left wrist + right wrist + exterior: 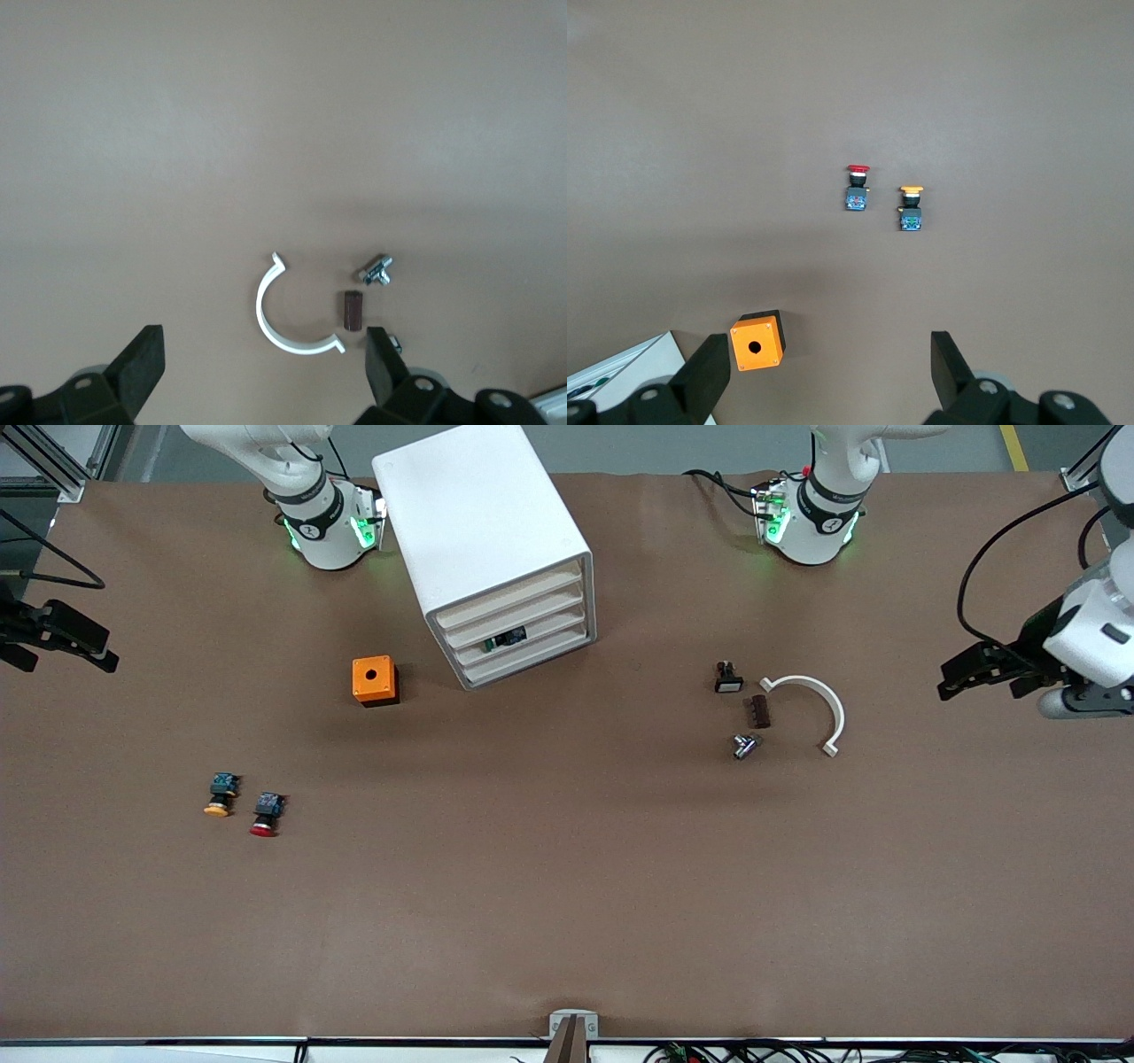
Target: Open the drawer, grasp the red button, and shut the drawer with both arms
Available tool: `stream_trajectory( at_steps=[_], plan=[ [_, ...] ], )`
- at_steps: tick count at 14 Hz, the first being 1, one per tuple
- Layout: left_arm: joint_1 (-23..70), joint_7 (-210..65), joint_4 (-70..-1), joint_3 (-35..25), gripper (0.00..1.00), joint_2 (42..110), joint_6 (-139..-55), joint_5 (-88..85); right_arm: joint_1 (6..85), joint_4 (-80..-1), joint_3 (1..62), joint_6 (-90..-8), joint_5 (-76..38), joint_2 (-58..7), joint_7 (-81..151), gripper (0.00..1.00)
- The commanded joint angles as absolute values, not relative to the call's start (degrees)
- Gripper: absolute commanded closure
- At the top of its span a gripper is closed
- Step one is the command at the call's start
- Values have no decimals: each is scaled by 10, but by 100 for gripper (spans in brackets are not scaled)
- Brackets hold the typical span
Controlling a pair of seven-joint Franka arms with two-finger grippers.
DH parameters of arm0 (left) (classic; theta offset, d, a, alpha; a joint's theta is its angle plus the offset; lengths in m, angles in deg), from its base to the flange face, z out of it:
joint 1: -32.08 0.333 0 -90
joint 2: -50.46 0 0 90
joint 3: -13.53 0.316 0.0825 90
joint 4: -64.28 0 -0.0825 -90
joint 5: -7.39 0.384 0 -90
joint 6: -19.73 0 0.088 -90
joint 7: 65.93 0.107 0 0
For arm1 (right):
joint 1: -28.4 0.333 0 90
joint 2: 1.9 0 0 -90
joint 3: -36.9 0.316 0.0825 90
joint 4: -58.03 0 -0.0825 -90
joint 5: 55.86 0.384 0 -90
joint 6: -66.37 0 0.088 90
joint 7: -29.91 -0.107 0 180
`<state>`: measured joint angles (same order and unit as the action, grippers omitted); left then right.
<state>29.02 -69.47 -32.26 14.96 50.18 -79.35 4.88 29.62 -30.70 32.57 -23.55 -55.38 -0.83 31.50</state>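
The white cabinet (483, 531) stands near the right arm's base, and its four drawers (523, 627) are all shut. One drawer front shows a green-and-black part (505, 638). The red-capped button (266, 813) lies on the table toward the right arm's end, nearer the front camera than the cabinet. It also shows in the right wrist view (858, 186). My right gripper (104, 648) is open and empty, up over the right arm's end of the table; it also shows in its wrist view (830, 347). My left gripper (946, 679) is open and empty over the left arm's end, also seen in its wrist view (263, 350).
A yellow-capped button (220, 794) lies beside the red one. An orange box with a hole (374, 680) sits beside the cabinet. Toward the left arm's end lie a white curved clip (819, 700), a brown block (757, 711), a metal part (744, 746) and a small black part (727, 677).
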Motion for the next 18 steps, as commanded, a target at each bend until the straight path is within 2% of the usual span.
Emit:
stream_trajectory(
  at_steps=[1, 6, 10, 18],
  plan=[
    [301, -687, -294, 141, 0, 507, -785, 61, 295, -300, 327, -227, -556, -8, 311, 0],
    [299, -693, -270, 137, 0, 505, -778, 61, 295, -300, 327, -227, -556, -7, 311, 0],
    [299, -689, -268, 137, 0, 504, -726, 62, 295, -300, 327, -226, -556, -8, 311, 0],
    [295, -692, -256, 136, 0, 505, -726, 62, 295, -302, 327, -227, -556, -8, 311, 0]
  ],
)
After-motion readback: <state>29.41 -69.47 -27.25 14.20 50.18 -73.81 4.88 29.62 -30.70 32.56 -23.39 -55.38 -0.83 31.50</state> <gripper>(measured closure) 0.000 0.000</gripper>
